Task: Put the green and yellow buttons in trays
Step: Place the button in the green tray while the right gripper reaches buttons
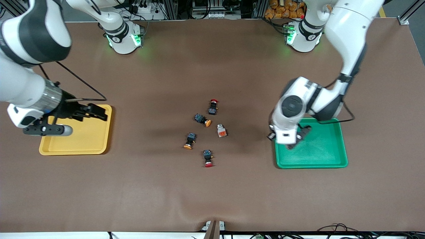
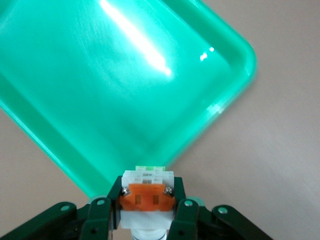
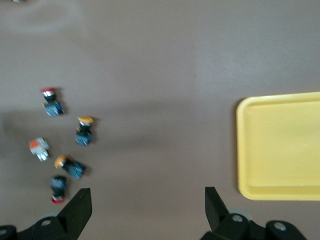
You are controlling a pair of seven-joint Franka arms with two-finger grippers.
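Note:
My left gripper (image 1: 301, 134) hangs over the green tray (image 1: 327, 151) at its end toward the table's middle. In the left wrist view it (image 2: 146, 200) is shut on a white-bodied button with an orange block (image 2: 146, 194), above the tray's rim (image 2: 220, 100). My right gripper (image 1: 97, 112) is open and empty over the yellow tray (image 1: 83, 142); it also shows in the right wrist view (image 3: 146, 207). In the table's middle lie two orange-capped black buttons (image 1: 202, 119) (image 1: 190, 140) and a white one with an orange block (image 1: 221, 130).
Two red-capped black buttons lie in the same cluster, one farthest from the front camera (image 1: 213, 107) and one nearest (image 1: 208, 158). The right wrist view shows the cluster (image 3: 70, 166) and the yellow tray (image 3: 280, 145). Both trays look bare inside.

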